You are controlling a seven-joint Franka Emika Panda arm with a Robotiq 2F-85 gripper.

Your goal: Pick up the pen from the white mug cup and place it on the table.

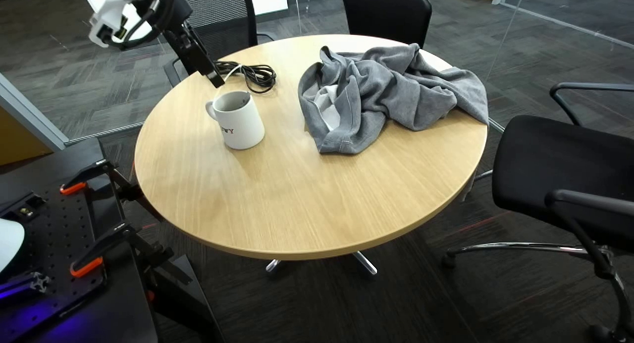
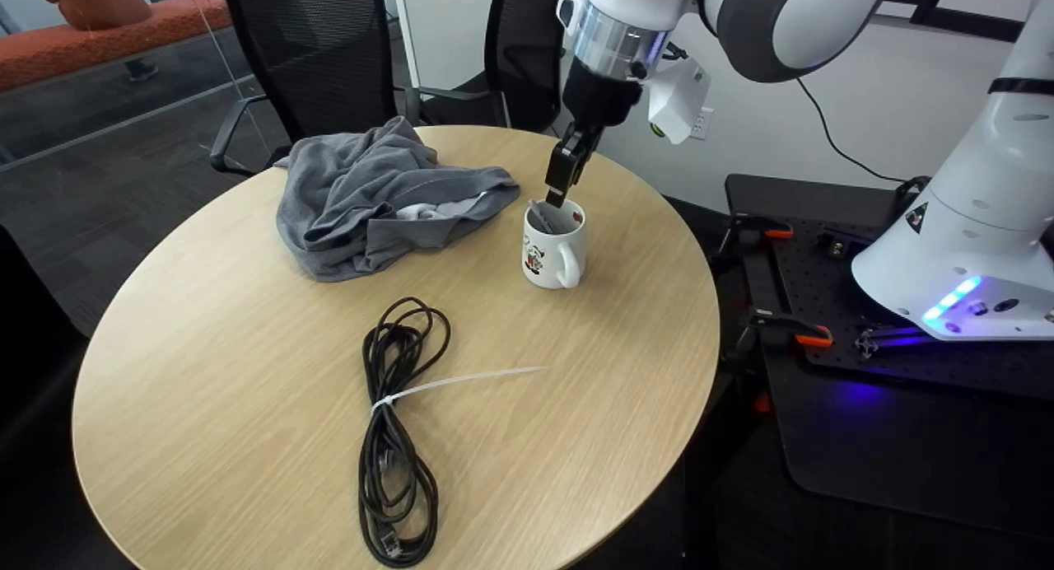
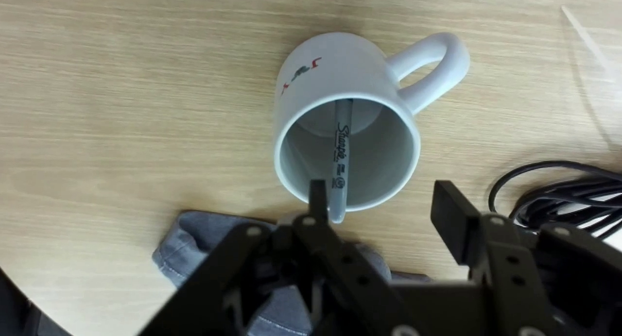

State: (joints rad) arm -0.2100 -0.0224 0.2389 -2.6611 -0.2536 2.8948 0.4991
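The white mug (image 1: 242, 130) stands upright on the round wooden table (image 1: 297, 199); it also shows in an exterior view (image 2: 539, 261) and the wrist view (image 3: 335, 71). A grey Sharpie pen (image 3: 341, 151) leans inside the mug, its upper end sticking out past the rim. The pen shows in an exterior view (image 2: 540, 216) too. My gripper (image 3: 380, 193) is open and empty, just above the mug's mouth. In the wrist view the pen's upper end lies between the fingers, close beside the left finger; contact cannot be told. The gripper shows in both exterior views (image 1: 216, 80) (image 2: 557, 198).
A grey cloth garment (image 1: 381, 90) lies crumpled on the table, beside the mug in an exterior view (image 2: 362, 207). A coiled black cable (image 2: 395, 463) with a white zip tie (image 2: 461, 379) lies on the table. Chairs (image 1: 559, 164) stand round the table.
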